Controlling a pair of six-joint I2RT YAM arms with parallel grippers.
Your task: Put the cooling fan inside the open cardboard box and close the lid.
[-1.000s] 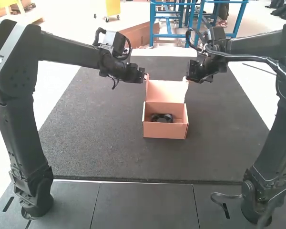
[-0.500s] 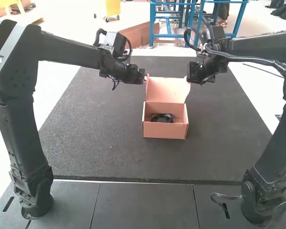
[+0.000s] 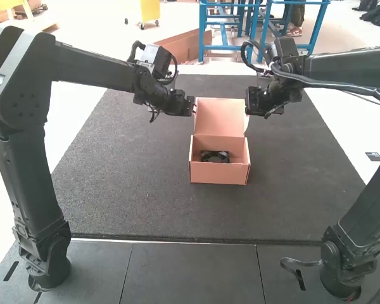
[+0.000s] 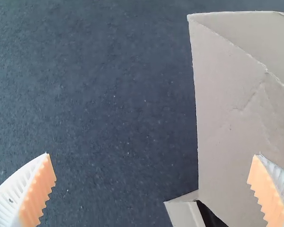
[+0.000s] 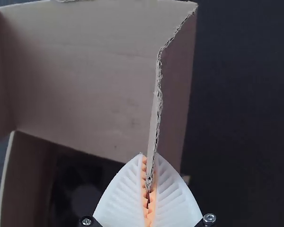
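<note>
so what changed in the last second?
The right gripper, shut on the edge of the lid, shifted inward, and the lid now stands taller. The left gripper, open, edged toward the lid's other side. Box and fan stayed put.

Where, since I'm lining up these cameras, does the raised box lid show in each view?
High view: lid stands upright behind the open box, mid-picture.
Left wrist view: lid edge between the left gripper's open jaws, against the mat.
Right wrist view: lid rises beyond the right gripper, jaws pinching its side flap.
Shared landmark: the dark mat.
</note>
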